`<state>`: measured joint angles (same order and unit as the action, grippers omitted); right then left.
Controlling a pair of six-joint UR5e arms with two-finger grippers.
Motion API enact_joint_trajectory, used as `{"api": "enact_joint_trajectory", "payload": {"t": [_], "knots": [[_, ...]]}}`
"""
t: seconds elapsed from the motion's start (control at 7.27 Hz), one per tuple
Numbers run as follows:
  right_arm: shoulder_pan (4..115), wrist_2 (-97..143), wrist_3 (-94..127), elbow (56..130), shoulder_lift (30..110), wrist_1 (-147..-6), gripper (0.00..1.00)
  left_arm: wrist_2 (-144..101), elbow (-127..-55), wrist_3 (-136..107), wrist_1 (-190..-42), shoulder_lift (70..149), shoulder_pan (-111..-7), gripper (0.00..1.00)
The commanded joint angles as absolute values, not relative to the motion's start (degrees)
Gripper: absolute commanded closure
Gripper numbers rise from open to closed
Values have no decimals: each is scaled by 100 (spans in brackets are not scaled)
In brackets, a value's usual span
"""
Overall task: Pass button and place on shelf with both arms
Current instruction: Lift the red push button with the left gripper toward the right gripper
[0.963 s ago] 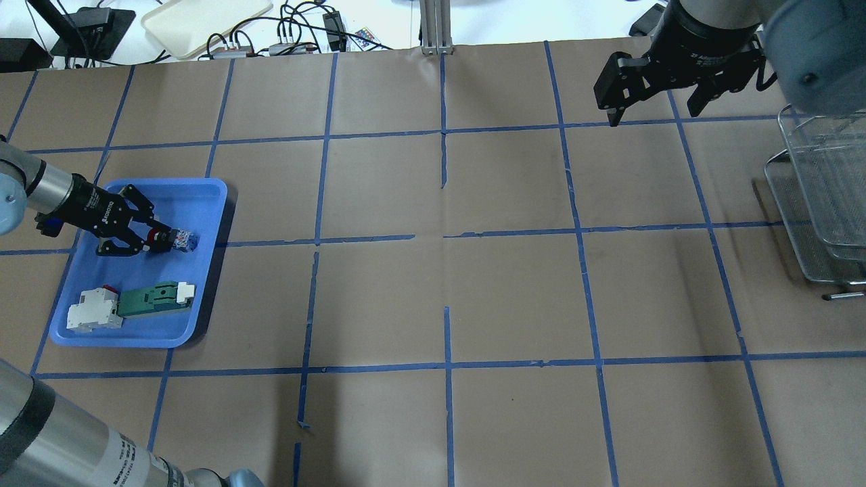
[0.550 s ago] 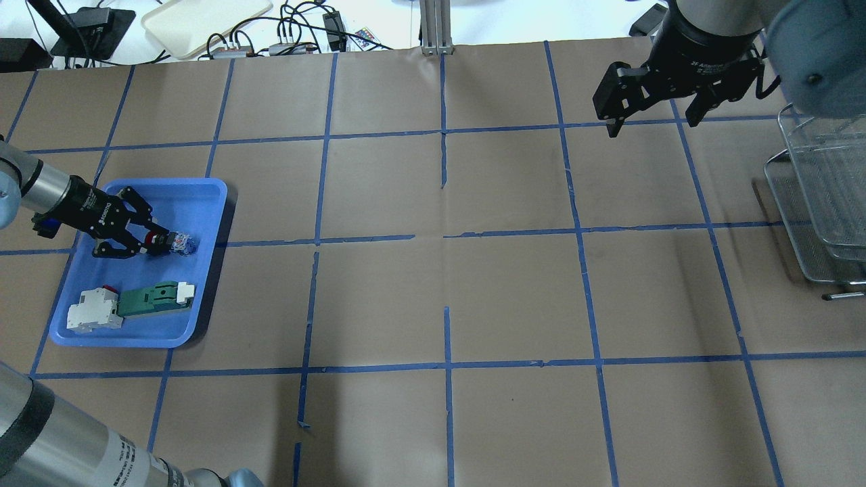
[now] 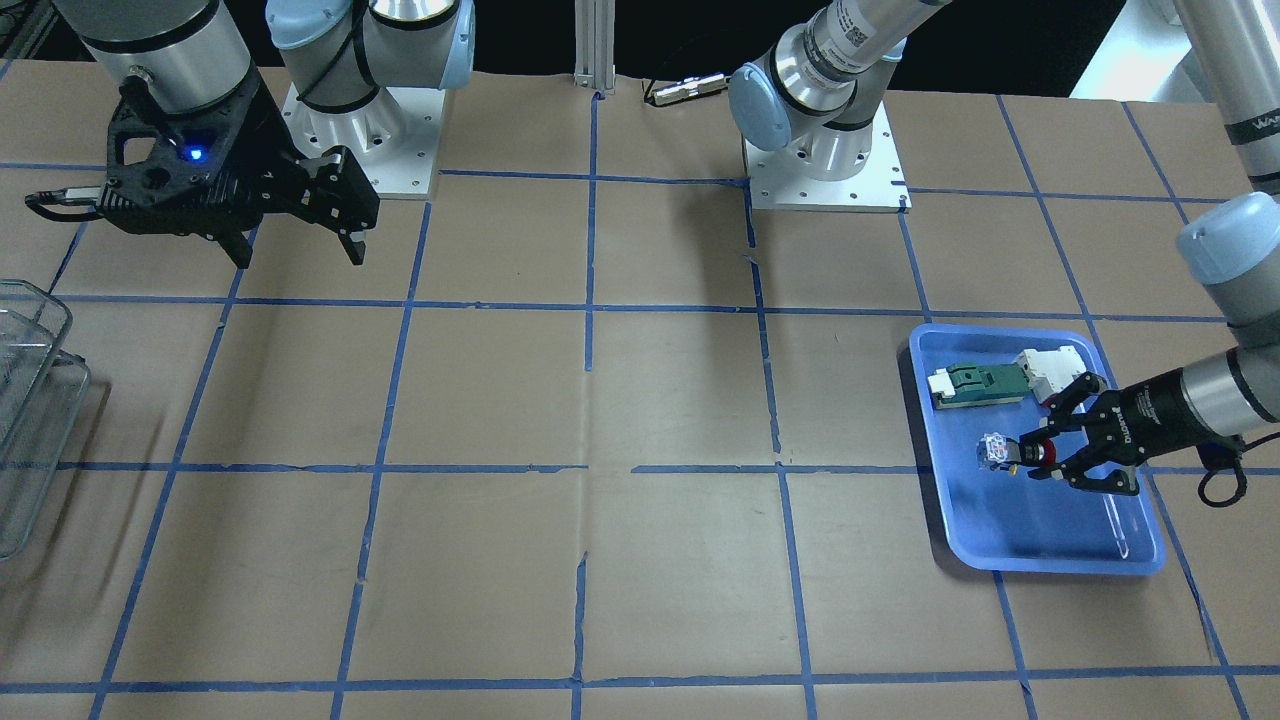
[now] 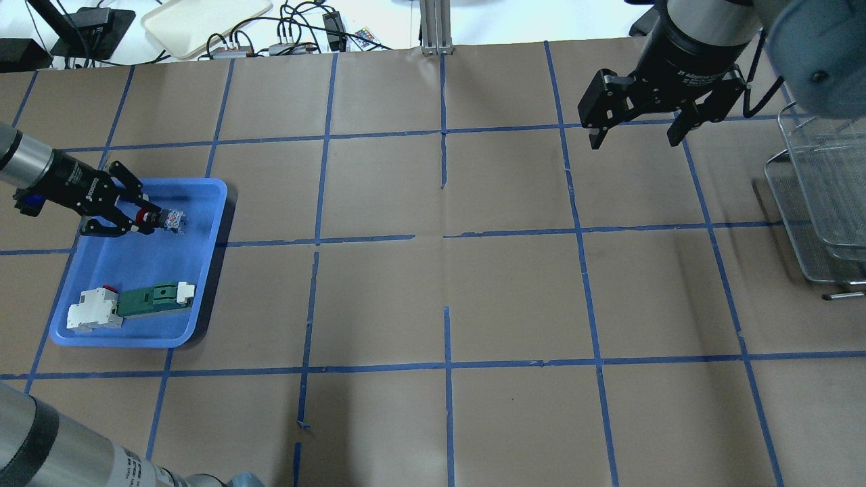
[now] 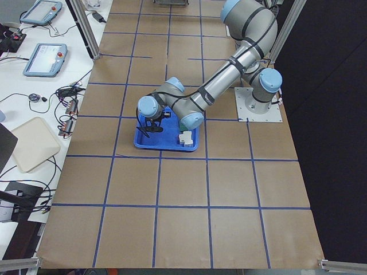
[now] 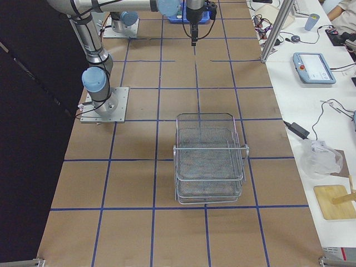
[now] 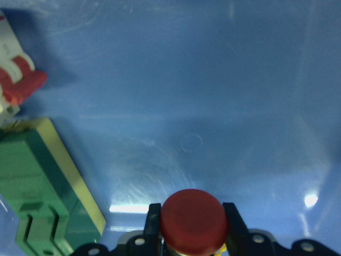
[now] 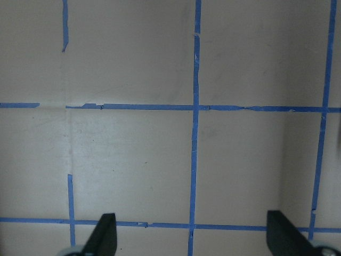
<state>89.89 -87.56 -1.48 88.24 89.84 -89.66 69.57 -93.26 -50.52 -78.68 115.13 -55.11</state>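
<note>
My left gripper [image 4: 145,218] is shut on the button [image 4: 169,219], gripping its red head. It holds the button over the far part of the blue tray [image 4: 155,277]. The front view shows the button [image 3: 1008,455] pointing out of the left gripper [image 3: 1040,457]. The left wrist view shows its red head [image 7: 194,221] between the fingers. My right gripper [image 4: 634,138] is open and empty, high over the table at the far right, to the left of the shelf [image 4: 822,196]. The right gripper [image 8: 194,240] sees only table.
A green-and-white flat part [image 4: 152,299] and a white block with a red tab [image 4: 91,311] lie in the tray's near half. The wire shelf [image 6: 210,158] stands at the table's right end. Cables and a cream tray [image 4: 203,20] lie beyond the far edge.
My left gripper has lifted the button and drawn it back towards the tray's far left. My right gripper has moved left and a little nearer, staying open.
</note>
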Motion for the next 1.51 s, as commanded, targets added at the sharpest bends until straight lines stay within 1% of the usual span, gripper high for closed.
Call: {"api": "enact_joint_trajectory", "payload": {"t": [0.0,0.14,0.55,0.69,1.1,1.38], "knots": [[8956,-8824,-132,8780,9000,-8894,0,6419,-9281,-6154,-7945,11067,-6253,100],[8956,-8868,-141,8850,8983,-8868,0,5964,-9290,-6909,-7945,10883,-6710,100],[8947,-8895,-290,8851,8904,-8825,0,5758,-9291,-8625,-7858,10487,-8239,100],[8991,-8877,-438,8851,8895,-8789,0,5200,-9307,-9240,-7770,10355,-8670,100],[9035,-8895,-2911,8842,8842,-8885,0,5142,-9413,-10561,-6814,10231,-9647,100],[9053,-8886,-4676,8859,8868,-8886,0,5194,-9413,-11125,-6654,10327,-10131,100]]}}
